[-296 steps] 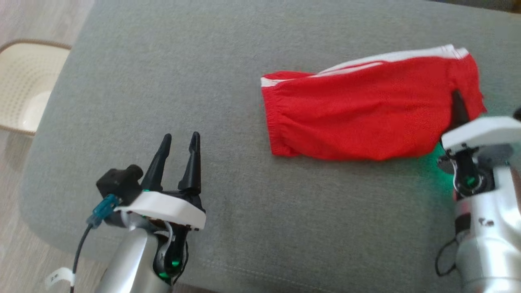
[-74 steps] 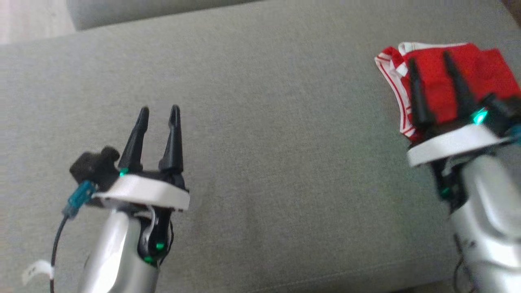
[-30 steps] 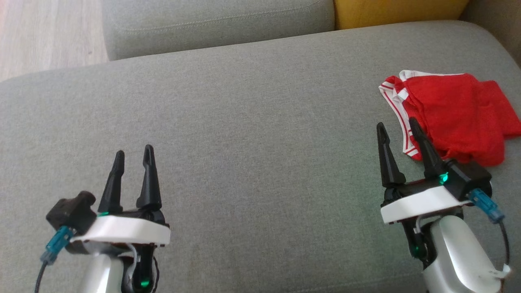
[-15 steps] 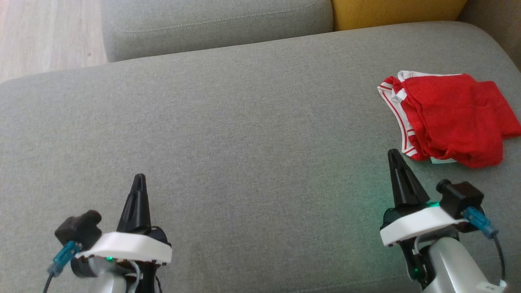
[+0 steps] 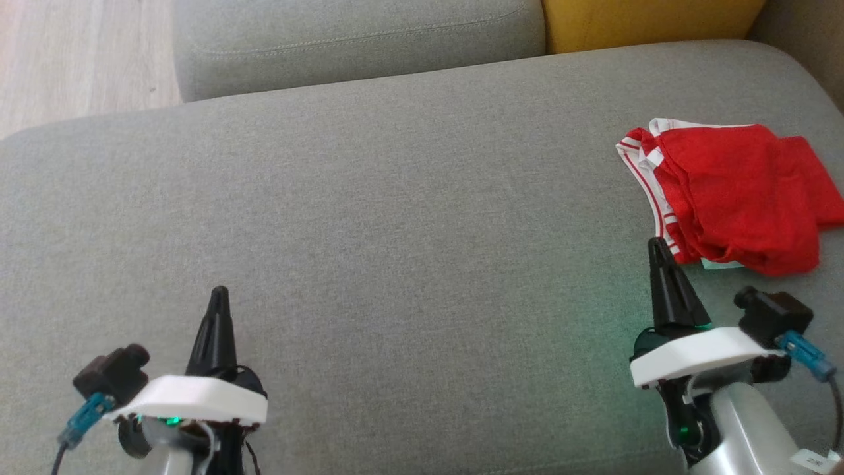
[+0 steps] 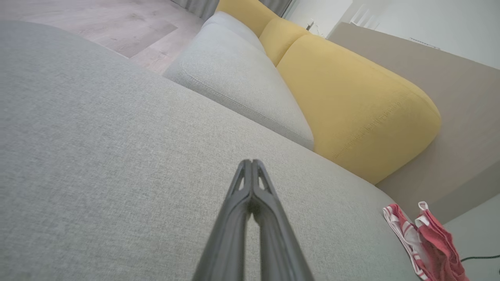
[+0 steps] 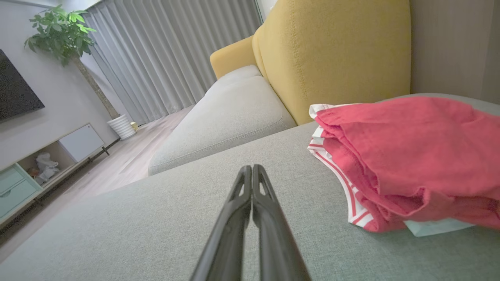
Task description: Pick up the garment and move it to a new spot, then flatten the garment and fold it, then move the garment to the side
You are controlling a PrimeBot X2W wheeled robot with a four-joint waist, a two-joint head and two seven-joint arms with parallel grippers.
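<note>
The garment (image 5: pixel 732 198), red shorts with white stripes, lies folded in a small bundle at the far right of the grey sofa seat (image 5: pixel 395 218). It shows large in the right wrist view (image 7: pixel 406 160) and small at the lower right of the left wrist view (image 6: pixel 429 242). My right gripper (image 5: pixel 657 247) is shut and empty, its tip just short of the bundle's near left corner. My left gripper (image 5: pixel 218 295) is shut and empty at the lower left, far from the garment. Both wrist views show the fingers pressed together (image 6: pixel 252 166) (image 7: pixel 251 170).
A second grey cushion (image 5: pixel 356 39) and a yellow cushion (image 5: pixel 646 20) lie beyond the seat. Wooden floor (image 5: pixel 72 59) shows at the upper left. In the right wrist view, curtains (image 7: pixel 164 58), a potted plant (image 7: pixel 58 31) and a low cabinet (image 7: pixel 47 164) stand across the room.
Both grippers went from open to shut within the last second and drew back toward me. Earlier, the right gripper set the folded garment down at the right and let go.
</note>
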